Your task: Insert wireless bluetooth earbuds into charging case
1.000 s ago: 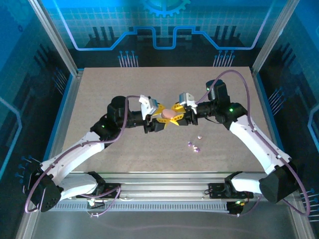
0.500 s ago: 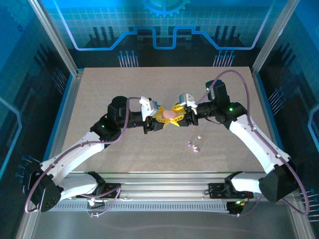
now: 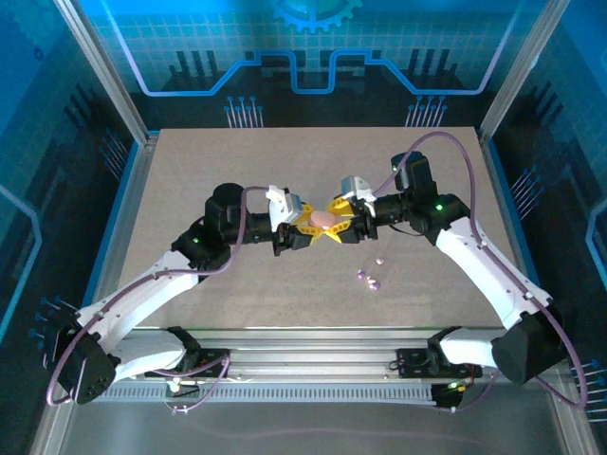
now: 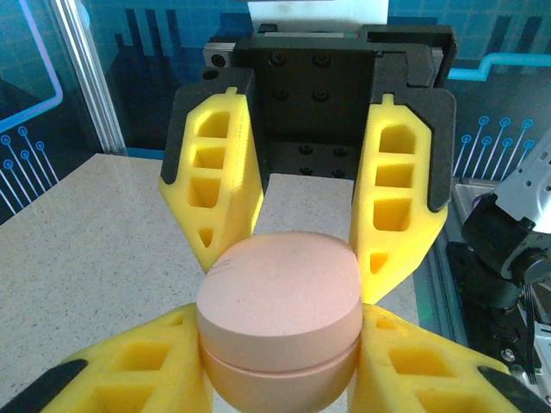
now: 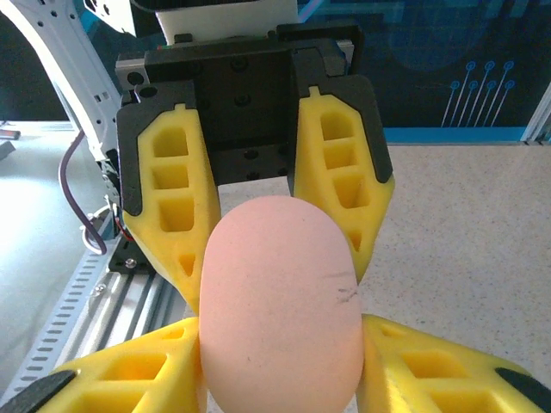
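A pink oval charging case, closed, hangs above the table's middle between both grippers. My left gripper comes from the left and is shut on it. In the left wrist view its yellow fingers press the case from both sides. My right gripper meets it from the right. In the right wrist view its fingers lie against the case on each side. Three tiny lilac and pinkish earbuds lie on the table, in front of and to the right of the grippers.
The speckled beige table has blue-lit walls around it. A metal rail with the arm bases runs along its near edge. One earbud lies slightly apart from the other two.
The left gripper's fingers have closed in on the case. Both arms have stayed almost where they were, and the earbuds have not moved.
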Robot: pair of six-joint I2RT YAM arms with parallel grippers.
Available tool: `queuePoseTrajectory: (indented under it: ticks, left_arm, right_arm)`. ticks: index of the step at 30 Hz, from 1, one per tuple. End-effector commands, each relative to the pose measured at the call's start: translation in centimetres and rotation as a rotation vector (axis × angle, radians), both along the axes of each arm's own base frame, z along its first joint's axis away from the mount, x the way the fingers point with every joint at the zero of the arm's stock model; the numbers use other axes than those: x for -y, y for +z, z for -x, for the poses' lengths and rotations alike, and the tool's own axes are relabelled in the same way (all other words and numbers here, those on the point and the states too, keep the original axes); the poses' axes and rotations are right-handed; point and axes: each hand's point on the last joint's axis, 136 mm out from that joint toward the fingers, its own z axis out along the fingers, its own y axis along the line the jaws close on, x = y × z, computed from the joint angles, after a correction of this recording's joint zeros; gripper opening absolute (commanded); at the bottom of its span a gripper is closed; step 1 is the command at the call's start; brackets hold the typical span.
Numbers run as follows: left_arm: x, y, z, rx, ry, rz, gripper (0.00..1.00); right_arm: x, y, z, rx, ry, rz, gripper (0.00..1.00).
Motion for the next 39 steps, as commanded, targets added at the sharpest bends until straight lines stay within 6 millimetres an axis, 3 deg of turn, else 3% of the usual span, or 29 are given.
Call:
queuePoseTrajectory:
  ticks: [1, 24, 33, 39]
  left_arm:
    - [-0.3, -0.4, 0.8, 0.007, -0.023, -0.035, 0.31]
    - [-0.4, -0.6, 0.6, -0.007, -0.011, -0.039, 0.32]
    - [-0.1, -0.3, 0.9, -0.020, -0.028, -0.022, 0.32]
    - [0.1, -0.1, 0.7, -0.036, -0.031, -0.014, 0.33]
  right_arm:
    - [0.4, 2.5, -0.3, -0.014, 0.003, -0.054, 0.45]
    - [1.2, 2.6, -2.2, 0.033, -0.124, -0.034, 0.49]
    - [0.8, 2.0, -3.2, 0.085, -0.186, 0.012, 0.40]
    - [0.3, 1.3, -3.3, 0.161, -0.201, 0.061, 0.40]
